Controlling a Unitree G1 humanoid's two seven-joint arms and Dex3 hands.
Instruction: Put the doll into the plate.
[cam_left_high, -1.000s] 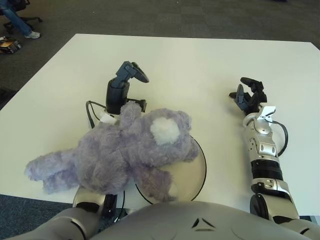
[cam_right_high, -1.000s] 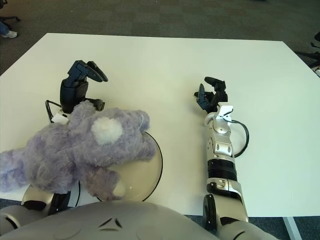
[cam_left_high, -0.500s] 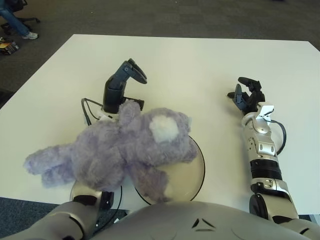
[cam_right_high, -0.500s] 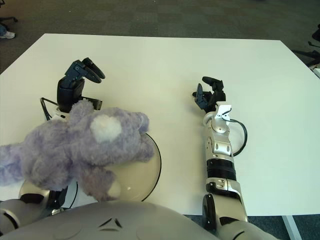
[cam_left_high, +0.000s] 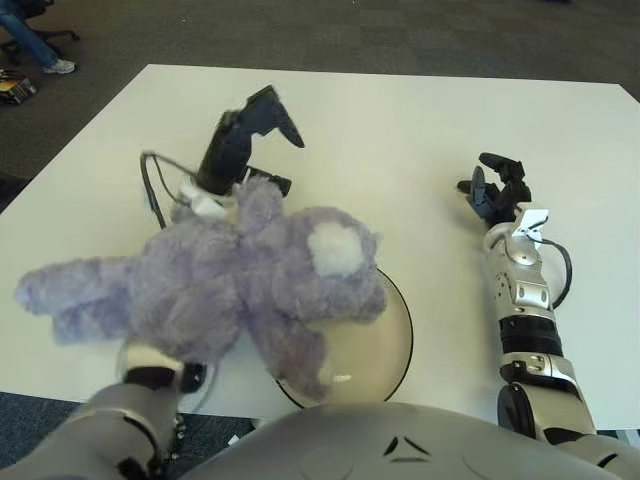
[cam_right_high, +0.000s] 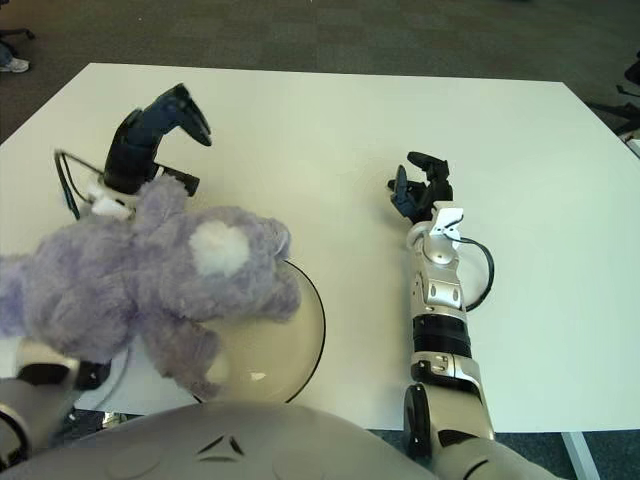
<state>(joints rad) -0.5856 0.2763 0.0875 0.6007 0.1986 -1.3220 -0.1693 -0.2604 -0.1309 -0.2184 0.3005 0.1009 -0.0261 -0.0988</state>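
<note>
The purple plush doll (cam_left_high: 240, 285) with a white patch is draped over my left forearm, its head and one arm hanging above the left part of the beige, dark-rimmed plate (cam_left_high: 385, 340). My left hand (cam_left_high: 262, 118) sticks out beyond the doll's far side, raised off the table, fingers nearly closed and pointing right with nothing between them. My right hand (cam_left_high: 497, 190) shows to the right of the plate, over the white table (cam_left_high: 400, 130), fingers loosely relaxed and holding nothing.
A cable (cam_left_high: 152, 180) loops by my left wrist. The table's left edge and front edge are close to the doll. Dark carpet surrounds the table, with a person's feet and a chair (cam_left_high: 30, 35) at the far left.
My left arm has lifted and swung left, carrying the doll up and leftward; more of the plate now shows. The right arm has stayed in place.
</note>
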